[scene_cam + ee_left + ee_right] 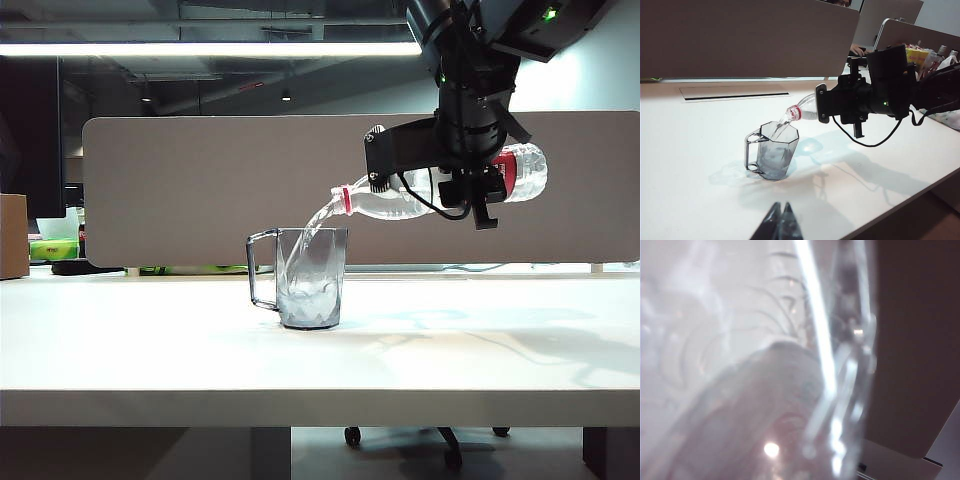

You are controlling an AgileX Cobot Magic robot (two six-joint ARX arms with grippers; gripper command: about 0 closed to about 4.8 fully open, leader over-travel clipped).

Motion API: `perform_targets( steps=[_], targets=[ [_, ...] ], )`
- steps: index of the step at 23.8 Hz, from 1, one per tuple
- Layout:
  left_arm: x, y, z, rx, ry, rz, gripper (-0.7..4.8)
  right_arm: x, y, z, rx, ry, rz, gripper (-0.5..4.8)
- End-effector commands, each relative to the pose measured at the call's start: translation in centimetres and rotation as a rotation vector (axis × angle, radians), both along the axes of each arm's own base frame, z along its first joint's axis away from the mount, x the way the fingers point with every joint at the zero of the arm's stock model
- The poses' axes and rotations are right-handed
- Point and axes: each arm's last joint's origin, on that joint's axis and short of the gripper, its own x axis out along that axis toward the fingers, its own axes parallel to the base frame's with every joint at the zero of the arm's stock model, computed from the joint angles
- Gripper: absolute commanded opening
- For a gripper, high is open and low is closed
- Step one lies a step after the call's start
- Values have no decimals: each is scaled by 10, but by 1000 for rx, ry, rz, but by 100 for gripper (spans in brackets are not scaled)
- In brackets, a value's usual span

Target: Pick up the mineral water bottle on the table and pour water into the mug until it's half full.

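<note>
Mineral water bottle (400,203), thin and likely squashy, lies nearly level clamped at mid-body in the right tool (455,190), neck tipped below it streaming water (318,222) into the mug (311,277) on the bench (480,350), while the left tool (781,223) idles closed.

The exterior view looks level from the front edge of the table (320,380), facing the grey partition (200,190). The left wrist view looks across from low over the table, its own tool (780,225) at the frame's edge; both share the mug (310,280). The right wrist view sits pressed against the mineral water bottle (740,365), blurred.
</note>
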Motion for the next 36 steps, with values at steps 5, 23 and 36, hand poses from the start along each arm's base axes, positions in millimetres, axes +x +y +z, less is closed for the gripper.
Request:
perform_targets(
  steps=[5,23,36],
  targets=[
    [-1,0,3,7,-20,-1,-5,1,1,14,40,-82,-6,202],
    [-1,0,3,7,-20,-1,-5,-5,3,-2,574,11,-75,202],
    [-1,0,3,7,-20,-2,-5,-25,-34,-72,1638,-123,-116,201]
  ],
)
